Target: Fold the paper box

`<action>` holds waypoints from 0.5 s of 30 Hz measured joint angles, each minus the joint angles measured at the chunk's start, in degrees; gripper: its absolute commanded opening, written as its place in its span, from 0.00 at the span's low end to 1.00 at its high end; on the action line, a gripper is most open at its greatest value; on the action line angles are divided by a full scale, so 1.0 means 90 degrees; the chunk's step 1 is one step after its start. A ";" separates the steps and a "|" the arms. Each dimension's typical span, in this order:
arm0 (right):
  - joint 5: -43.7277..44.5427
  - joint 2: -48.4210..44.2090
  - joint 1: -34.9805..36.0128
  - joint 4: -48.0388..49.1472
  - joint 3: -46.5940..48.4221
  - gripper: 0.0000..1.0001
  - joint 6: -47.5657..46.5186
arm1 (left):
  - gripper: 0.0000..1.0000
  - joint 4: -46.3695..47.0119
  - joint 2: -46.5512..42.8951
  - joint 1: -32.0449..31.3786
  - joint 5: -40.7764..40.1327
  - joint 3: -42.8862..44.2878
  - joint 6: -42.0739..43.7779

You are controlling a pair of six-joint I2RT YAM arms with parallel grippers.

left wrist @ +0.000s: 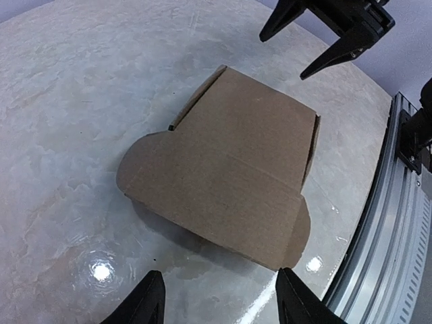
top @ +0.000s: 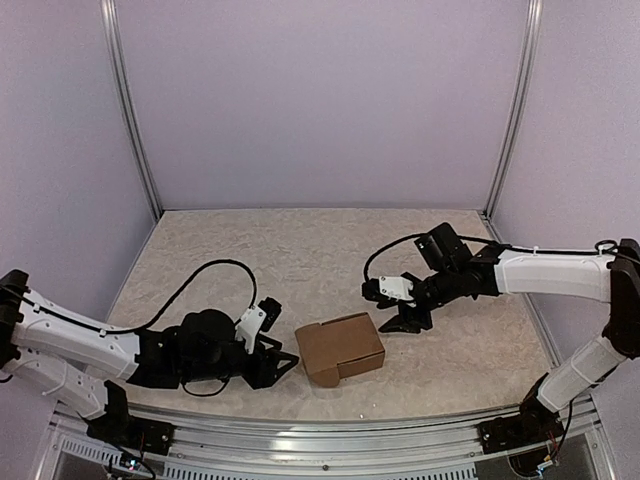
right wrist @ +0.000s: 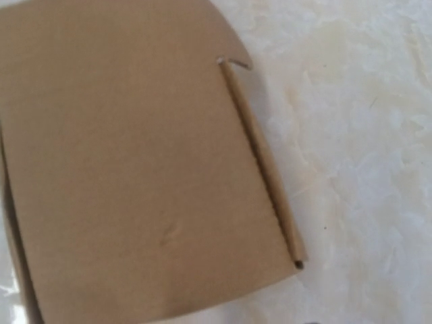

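The box (top: pixel 340 348) sits on the surface (top: pixel 250 250) near its front edge, between the two arms and free of both. From here it looks folded up into a low squarish shape, plain brown, lid panel down on top. The left pincer (top: pixel 280 365) lies low just to the left of the box, jaws spread wide with nothing between them, tips pointing at the box but not touching it. In its own camera the two black fingertips (left wrist: pixel 145 300) frame the bottom edge, and the box (left wrist: pixel 223 169) lies ahead of them. The front flap with its two rounded ears faces that camera and splays out a little at the bottom instead of lying flat. The right pincer (top: pixel 400 325) hovers just beyond the box's far right corner, also clear of it. Seen from the left wrist, the right pincer (left wrist: pixel 283 57) has its jaws well apart and empty. The right wrist view looks straight down on the top panel of the box (right wrist: pixel 135 169), which fills most of the view. A narrow strip of card shows along its right edge, and that pincer's own fingers are out of the shot.
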 measured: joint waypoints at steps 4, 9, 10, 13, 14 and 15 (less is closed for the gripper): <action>0.0189 0.0049 0.0187 -0.0041 0.0017 0.48 -0.0058 | 0.55 0.0075 0.0000 -0.0155 0.0172 -0.0032 0.0160; 0.0109 0.0423 0.0238 -0.0010 0.0168 0.31 0.0051 | 0.55 0.0085 0.0029 -0.0163 -0.0146 -0.0044 0.0262; 0.0095 0.0515 0.0238 -0.0015 0.0189 0.29 0.0070 | 0.55 0.0085 0.0070 -0.0158 -0.0255 -0.0036 0.0265; 0.0000 0.0797 0.0238 -0.0015 0.0257 0.25 0.0087 | 0.55 0.0056 0.0279 -0.0131 -0.0614 -0.0029 0.0253; -0.0041 0.0840 0.0238 -0.0010 0.0291 0.25 0.0075 | 0.55 0.0029 0.0342 -0.0129 -0.0716 -0.0029 0.0233; -0.0058 0.0882 0.0238 -0.0007 0.0342 0.24 0.0073 | 0.54 0.0000 0.0391 -0.0124 -0.0804 -0.0029 0.0209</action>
